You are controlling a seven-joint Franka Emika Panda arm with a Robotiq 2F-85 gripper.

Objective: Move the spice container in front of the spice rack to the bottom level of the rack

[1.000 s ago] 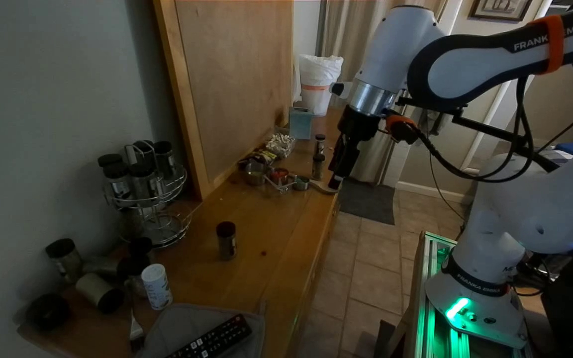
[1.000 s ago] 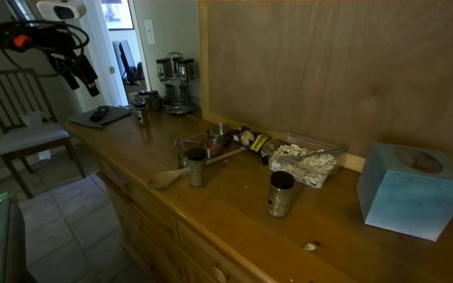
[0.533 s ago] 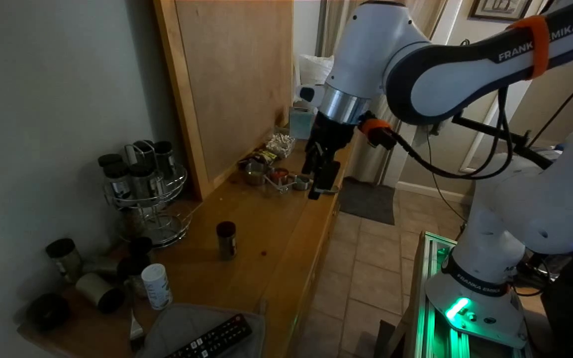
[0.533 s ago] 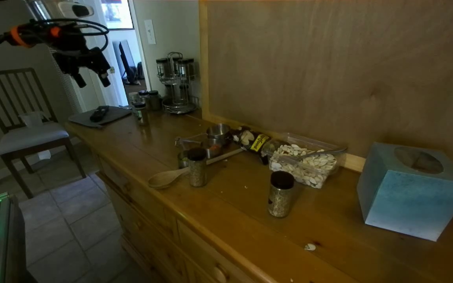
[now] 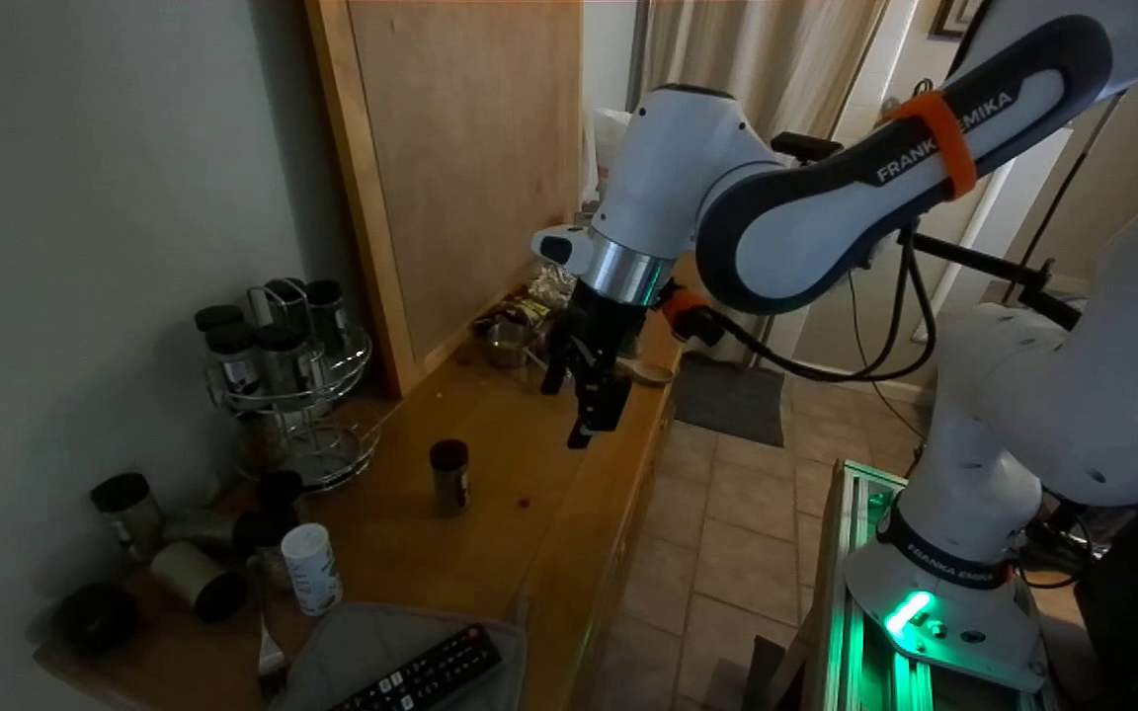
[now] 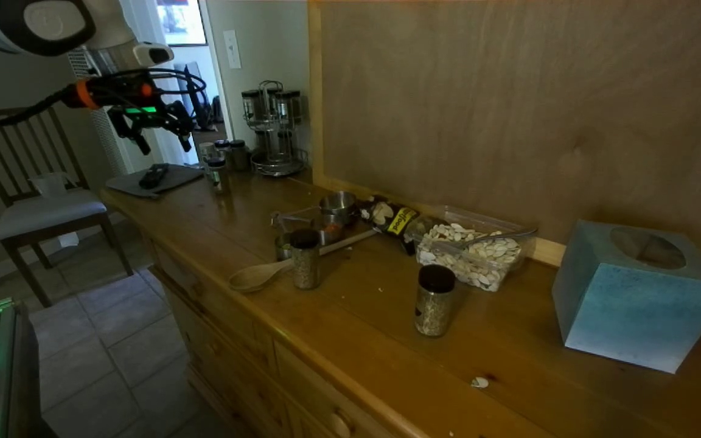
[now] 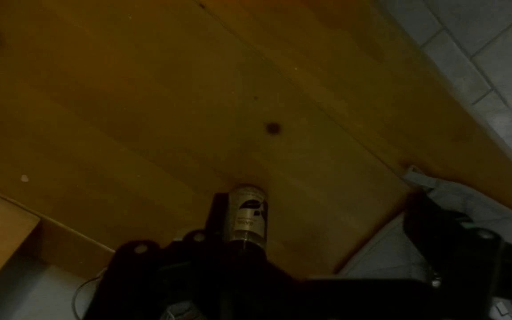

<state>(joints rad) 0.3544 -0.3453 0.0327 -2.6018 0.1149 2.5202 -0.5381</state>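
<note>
The spice container (image 5: 449, 482), a small jar with a dark cap, stands upright on the wooden top in front of the spice rack. It also shows in an exterior view (image 6: 218, 179) and in the wrist view (image 7: 249, 213). The spice rack (image 5: 357, 367) is a tiered silvery wire carousel; jars fill its upper level. Its bottom level (image 5: 330, 456) shows a bare wire ring and a jar at the back. It also shows in an exterior view (image 6: 277, 168). My gripper (image 5: 566, 413) is open, empty and above the top, apart from the container. Its spread fingers show in the wrist view (image 7: 320, 209).
Several jars lie or stand left of the rack, with a white cup (image 5: 311, 570) beside them. A grey mat (image 5: 381, 642) carries a remote (image 5: 421, 676). Measuring cups (image 6: 338, 207), a wooden spoon (image 6: 253, 277) and a blue tissue box (image 6: 636, 304) are farther along.
My arm has moved along the top toward the spice container and rack, with the gripper lower in the latest frames. The gripper's fingers have stayed spread. The container and rack have not moved.
</note>
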